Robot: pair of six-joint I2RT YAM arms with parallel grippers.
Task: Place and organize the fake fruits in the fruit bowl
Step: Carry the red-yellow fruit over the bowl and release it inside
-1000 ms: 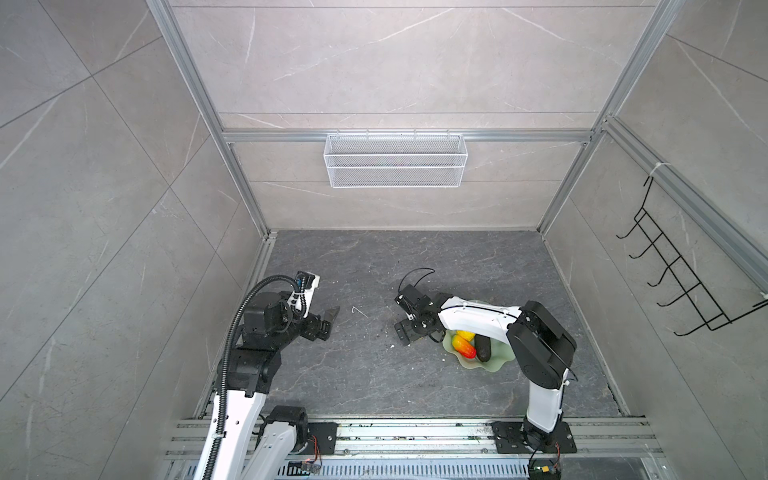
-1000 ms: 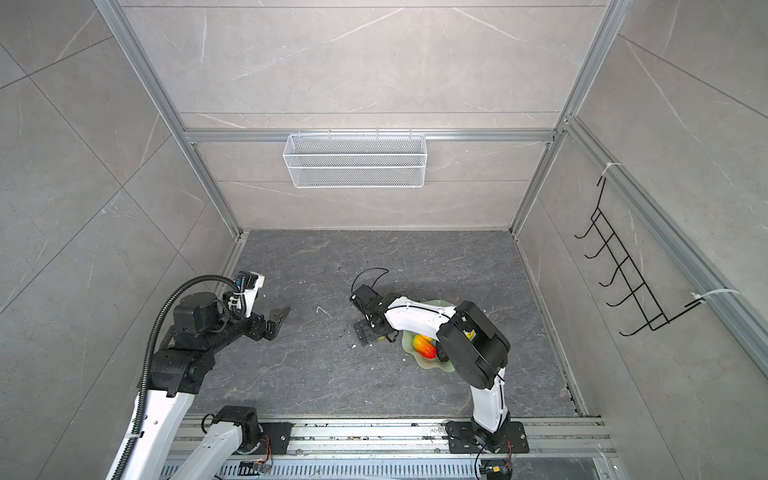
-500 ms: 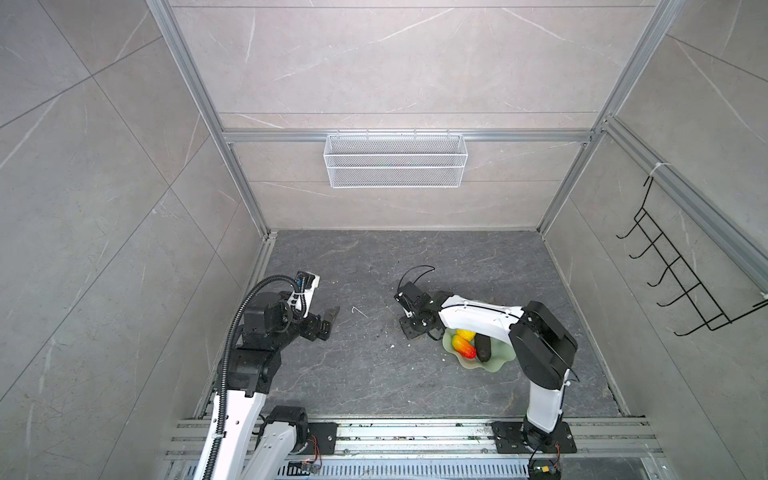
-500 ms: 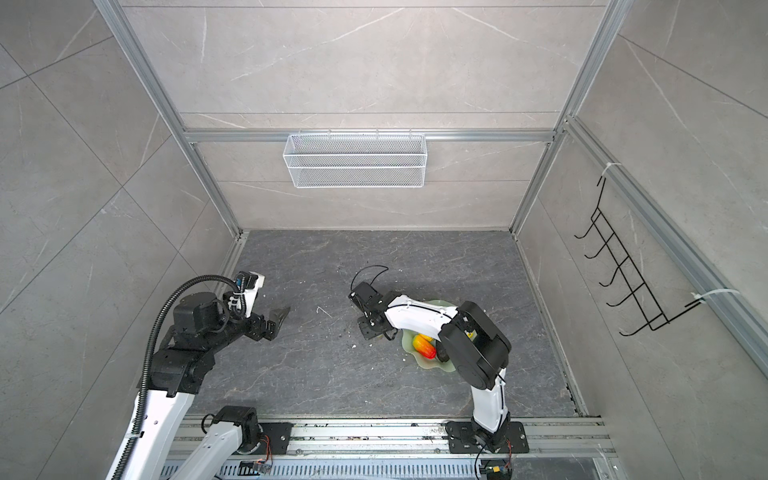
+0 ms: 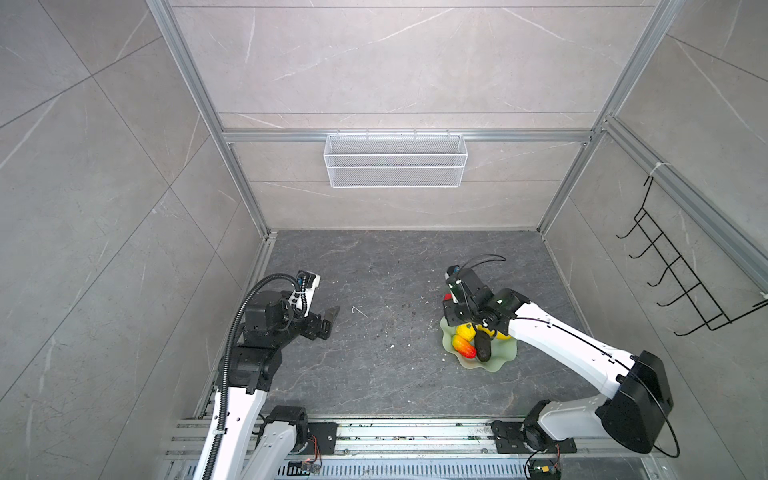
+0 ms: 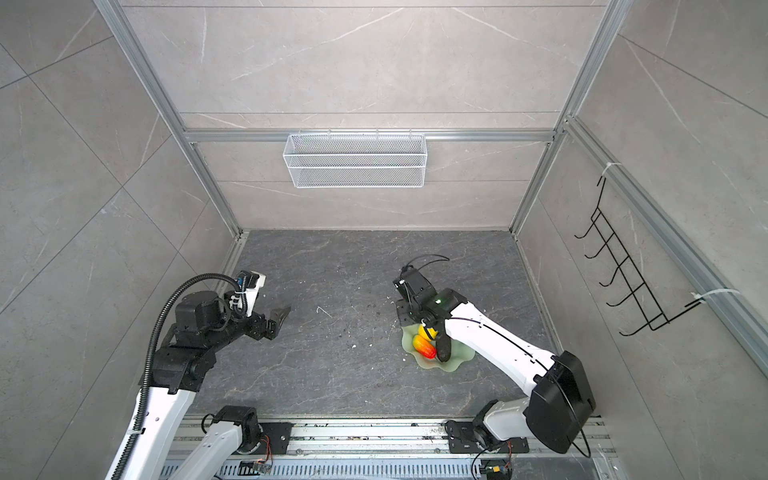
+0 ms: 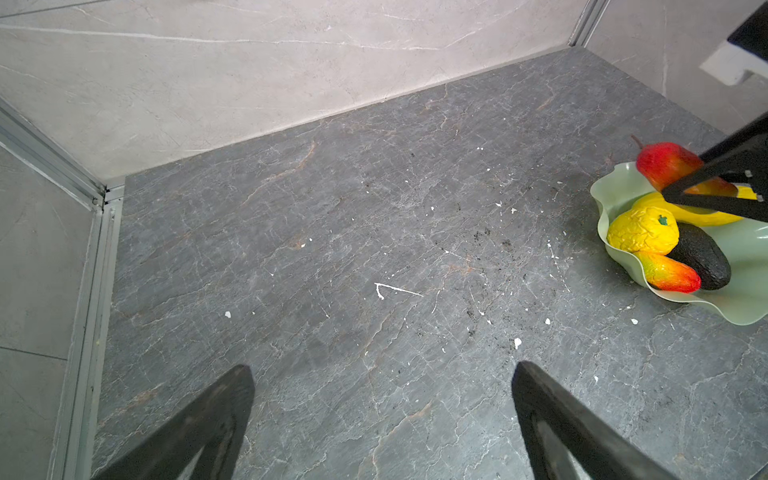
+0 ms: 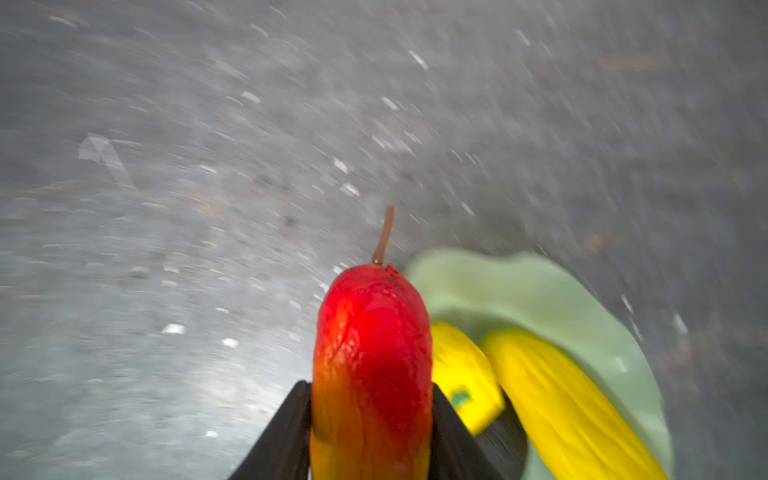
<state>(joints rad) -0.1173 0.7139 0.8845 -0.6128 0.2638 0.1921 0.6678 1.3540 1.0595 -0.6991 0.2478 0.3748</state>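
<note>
At far rim of wavy pale green glossy fruit bowl (image 7: 739,303) | right gripper (image 8: 372,392) clamps glossy red-orange mango-like fake fruit (image 8: 372,340) mid-body, stem outward | judged light, rigid, slick: belly grip suits | left gripper (image 7: 384,368) agape, empty | four other fake fruits (image 7: 642,230) lie in bowl | right wrist view blurred; clearance over rim unclear
</note>
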